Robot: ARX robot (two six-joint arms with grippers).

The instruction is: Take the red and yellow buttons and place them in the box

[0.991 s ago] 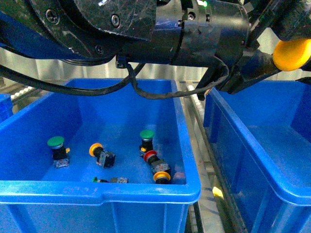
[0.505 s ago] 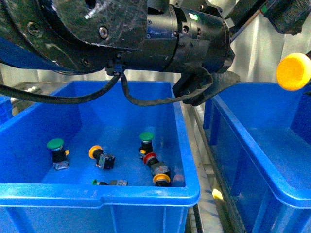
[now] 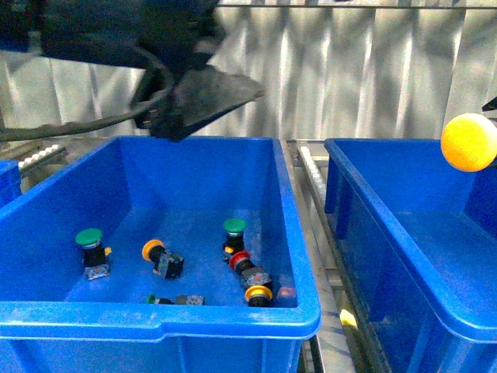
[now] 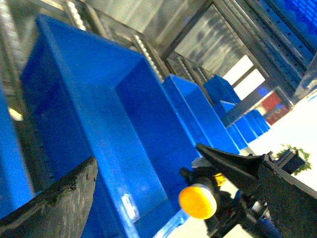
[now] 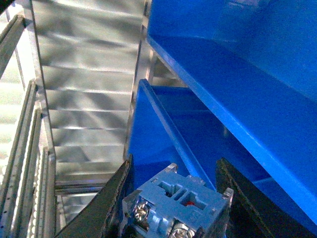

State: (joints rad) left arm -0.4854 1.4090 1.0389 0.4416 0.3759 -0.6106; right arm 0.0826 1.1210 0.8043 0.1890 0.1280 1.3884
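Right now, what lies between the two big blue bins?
In the front view, a metal roller rail runs between the left bin and right bin, with a small yellow object in the gap; no buttons there.

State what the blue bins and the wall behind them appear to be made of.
Blue bins: probably moulded plastic, judging by the uniform glossy colour and the thick rounded rim. Back wall: apparently corrugated sheet metal, dull silver with vertical ribs catching light.
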